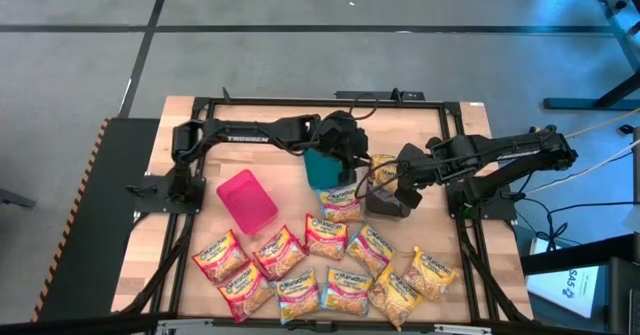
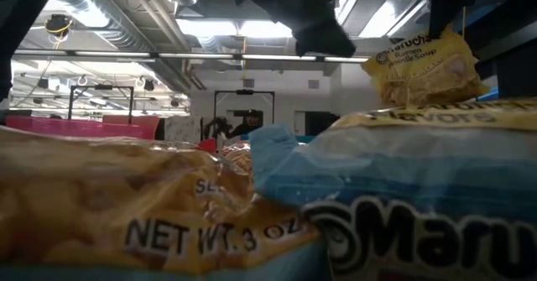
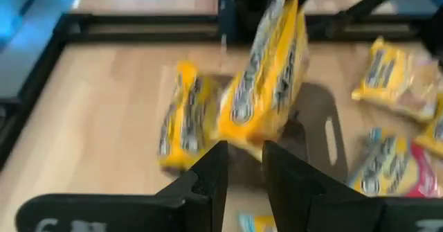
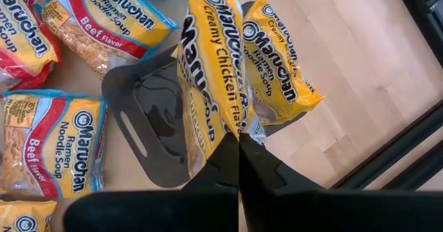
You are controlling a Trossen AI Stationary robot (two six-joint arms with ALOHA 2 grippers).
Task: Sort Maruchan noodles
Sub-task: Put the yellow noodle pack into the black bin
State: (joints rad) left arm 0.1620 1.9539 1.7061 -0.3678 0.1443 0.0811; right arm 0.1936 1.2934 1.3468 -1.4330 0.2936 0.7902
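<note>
Maruchan noodle packets (image 1: 330, 270) in red, yellow and blue wrappers lie flat along the table's near side. My right gripper (image 4: 239, 156) is shut on a yellow Creamy Chicken packet (image 4: 208, 73) above the grey bin (image 4: 145, 121). A second yellow packet (image 4: 277, 59) lies in that bin's far end. My left gripper (image 3: 244, 170) is open with nothing between its fingers. It hovers by the teal bin (image 1: 320, 167) and faces the held packet (image 3: 266, 66). My right gripper pinches the yellow packet by one edge (image 4: 232, 125) between its two fingers, coming steeply from above. The packet hangs on edge below the fingers over the grey bin (image 1: 385, 203). Whether its lower end touches the bin, I cannot tell.
A pink bin (image 1: 247, 200) lies left of the middle, the teal bin behind it. A black frame (image 1: 300, 103) runs round the wooden table. Bare wood shows at the far left (image 1: 175, 125).
</note>
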